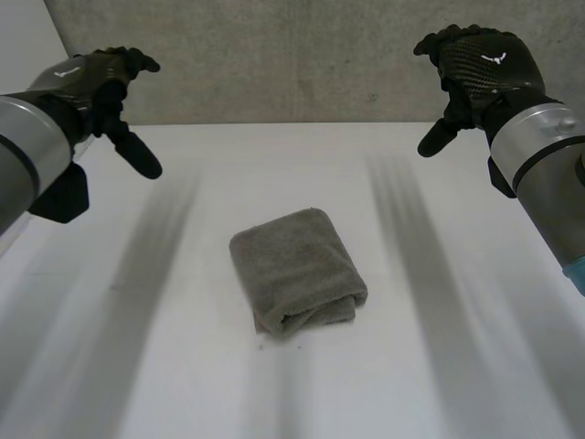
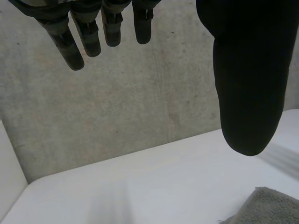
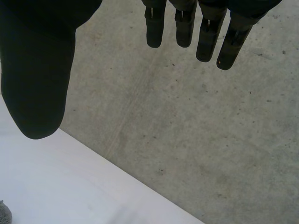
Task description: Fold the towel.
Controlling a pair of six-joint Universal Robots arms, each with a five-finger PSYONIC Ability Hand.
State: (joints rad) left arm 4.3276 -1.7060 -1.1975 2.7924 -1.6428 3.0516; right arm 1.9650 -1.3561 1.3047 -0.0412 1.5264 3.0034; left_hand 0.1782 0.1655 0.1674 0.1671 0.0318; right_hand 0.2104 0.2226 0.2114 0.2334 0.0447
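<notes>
towel (image 1: 297,273): grey cloth, fuzzy terry nap, totally matt
table (image 1: 274,165): white, smooth, kinda soft sheen
wall (image 1: 302,64): concrete look, speckled, matt
left hand (image 1: 96,78): black, woven carbon-style back, slight gloss
right hand (image 1: 480,69): same weave and gloss
right arm (image 1: 548,151): grey, smooth satin metal look

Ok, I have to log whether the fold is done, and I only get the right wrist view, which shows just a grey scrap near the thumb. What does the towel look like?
Observer: In the head view the towel lies folded into a compact bundle in the middle of the white table.
Operator: Is the left hand on it?
Observer: No. The left hand hovers over the table's far left, apart from the towel, with its fingers straight.
Operator: And how is my right hand placed relative to the towel?
Observer: The right hand hovers over the far right of the table, also apart from it.
</notes>
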